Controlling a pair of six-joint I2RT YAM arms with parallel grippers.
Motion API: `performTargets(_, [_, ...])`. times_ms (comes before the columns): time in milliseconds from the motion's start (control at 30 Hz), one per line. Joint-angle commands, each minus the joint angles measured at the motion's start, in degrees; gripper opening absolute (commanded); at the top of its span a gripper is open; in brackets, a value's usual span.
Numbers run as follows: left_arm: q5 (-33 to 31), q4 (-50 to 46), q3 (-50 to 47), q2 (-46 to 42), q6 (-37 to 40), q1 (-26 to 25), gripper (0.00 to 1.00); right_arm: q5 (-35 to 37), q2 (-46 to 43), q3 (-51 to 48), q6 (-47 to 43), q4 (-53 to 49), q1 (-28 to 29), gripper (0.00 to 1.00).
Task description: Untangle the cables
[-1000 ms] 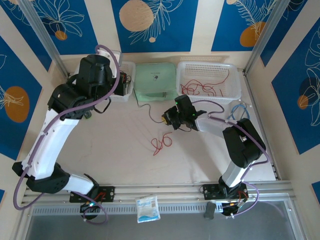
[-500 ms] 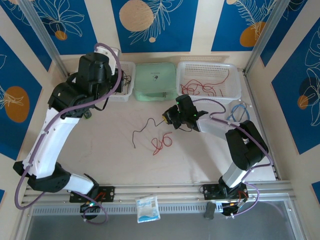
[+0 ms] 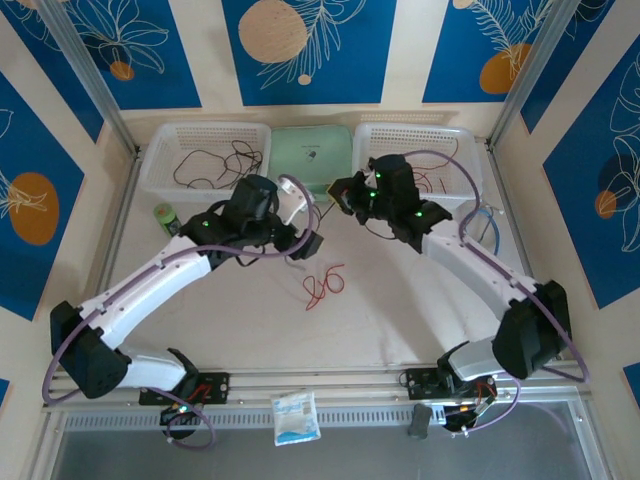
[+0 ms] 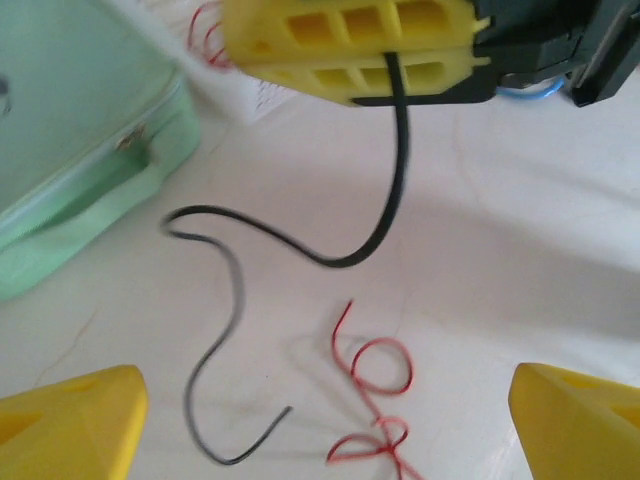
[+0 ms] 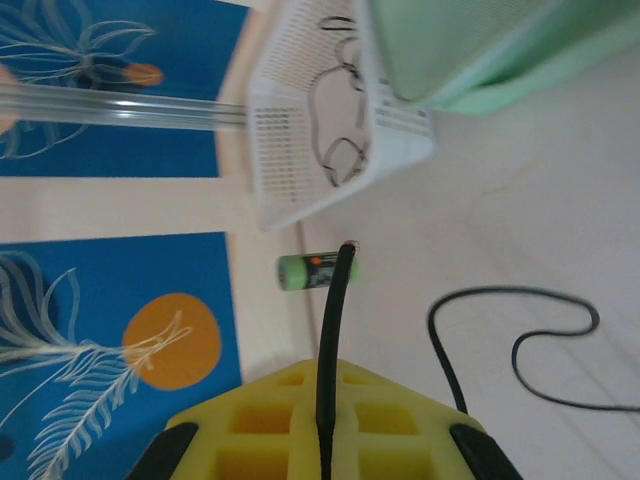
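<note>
A black cable [image 4: 392, 170] hangs from my right gripper [image 5: 325, 400], which is shut on it near one end; a short stub [image 5: 337, 300] sticks out past the yellow fingers. The rest of the cable curls down onto the table [image 4: 232, 300]. A red cable [image 4: 378, 368] lies looped on the table [image 3: 322, 285], apart from the black one. My left gripper [image 4: 325, 430] hovers above both with its yellow fingertips [image 4: 70, 425] spread wide and nothing between them. In the top view the left gripper [image 3: 300, 232] is at the table's centre and the right gripper [image 3: 347, 192] just behind it.
A white basket [image 3: 160, 165] at the back left holds black cables, and another basket [image 3: 462, 160] at the back right holds red ones. A mint-green case [image 3: 312, 155] sits between them. A green cylinder [image 3: 165, 217] lies at the left, a blue coiled cable [image 3: 480, 225] at the right.
My left arm swung from the left basket to the table's centre and its gripper opened. My right gripper rose almost straight up, drawing the black cable away from the red one.
</note>
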Motion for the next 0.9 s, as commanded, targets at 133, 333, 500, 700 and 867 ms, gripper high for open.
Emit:
performTargets(133, [-3.8, 20.7, -1.8, 3.0, 2.4, -3.5, 0.96, -0.2, -2.0, 1.3, -3.2, -5.3, 0.3, 0.0])
performTargets(333, [-6.8, 23.8, -2.5, 4.4, 2.1, -4.0, 0.92, -0.5, -3.3, 1.1, -2.8, -5.5, 0.3, 0.0])
performTargets(500, [-6.3, 22.8, -3.0, 5.1, 3.2, -4.1, 0.76, -0.1, -4.5, 1.2, -2.9, -6.1, 0.0, 0.0])
performTargets(700, [-6.7, 22.7, -2.2, 5.7, 4.3, -4.2, 0.36, -0.6, -5.4, 0.9, -2.5, -6.0, -0.2, 0.0])
performTargets(867, [-6.9, 21.8, 0.1, 6.6, 5.0, -4.3, 0.04, -0.8, -6.7, 0.1, -2.2, -5.9, -0.6, 0.0])
